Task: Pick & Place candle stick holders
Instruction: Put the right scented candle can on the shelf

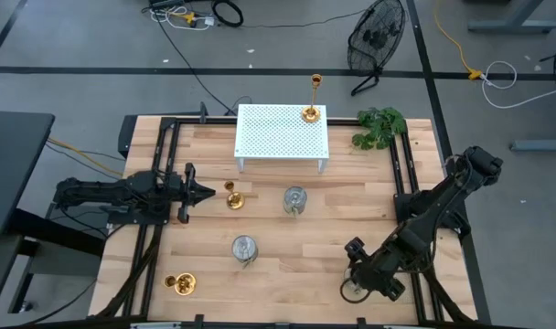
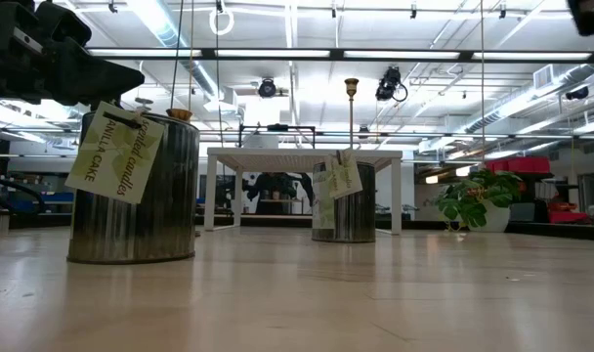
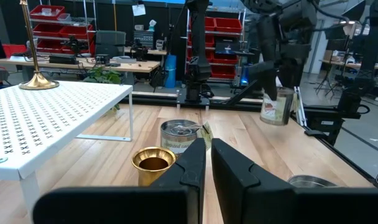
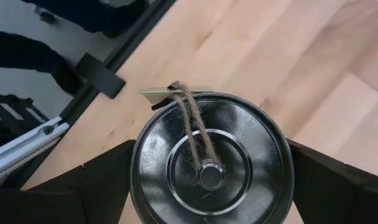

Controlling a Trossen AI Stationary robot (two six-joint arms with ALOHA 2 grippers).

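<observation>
My right gripper (image 1: 358, 285) is near the table's front right corner, shut on a squat silver candle stick holder (image 4: 211, 165) with a twine-tied tag. It also shows in the left wrist view as a silver holder (image 3: 277, 107) hanging below dark fingers. Two more silver holders (image 1: 295, 199) (image 1: 244, 248) stand on their bases on the wood. Two gold holders (image 1: 234, 196) (image 1: 180, 284) stand on the table. A tall-stemmed gold holder (image 1: 311, 99) stands on the white rack (image 1: 281, 137). My left gripper (image 1: 205, 192) waits shut at the left, level, just beside the middle gold holder (image 3: 153, 163). My right gripper pinches the silver holder's round wall (image 4: 135, 177) between its two fingers, one on each opposite side, just under the lid. The fingers come from above, slanting down. The holder sits upright, lid up, lifted clear of the table.
The white perforated rack stands at the far middle, a green leafy plant (image 1: 379, 126) to its right. Black frame rails (image 1: 408, 183) run along the table's left and right sides. Bare wood lies between the holders in the middle (image 1: 305, 256).
</observation>
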